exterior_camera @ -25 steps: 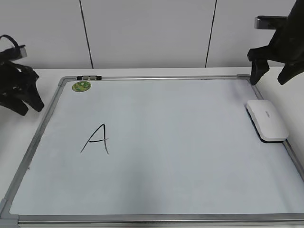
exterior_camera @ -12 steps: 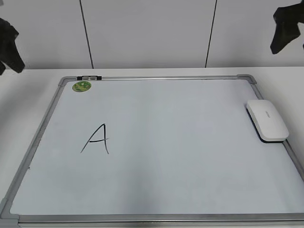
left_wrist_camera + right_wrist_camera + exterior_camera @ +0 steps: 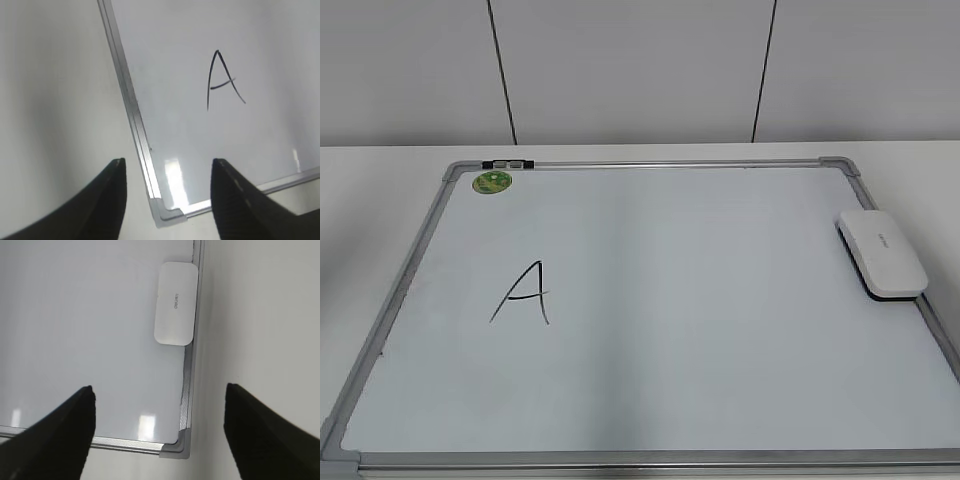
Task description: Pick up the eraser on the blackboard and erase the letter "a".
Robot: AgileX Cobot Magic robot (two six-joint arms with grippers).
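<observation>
The blackboard (image 3: 700, 380) is a white board in a grey frame, lying flat on the table. The white eraser (image 3: 882, 252) lies on its right edge. A tall capital "A" (image 3: 523, 293) is written at the left; no lowercase "a" shows in any view. Neither gripper shows in the exterior view. My left gripper (image 3: 168, 162) is open and empty, high above a corner of the board (image 3: 275, 140), with the "A" (image 3: 222, 80) ahead of it. My right gripper (image 3: 160, 388) is open and empty, high above another board corner (image 3: 75, 315), with the eraser (image 3: 175, 303) ahead of it.
A round green sticker (image 3: 491, 182) and a small black-and-grey clip (image 3: 508, 162) sit at the board's far left corner. The white table (image 3: 370, 200) surrounds the board, with a panelled wall (image 3: 640, 70) behind.
Both arms have lifted up and out of the exterior view, the left one off the left side and the right one off the top right. The eraser and the board have not moved.
</observation>
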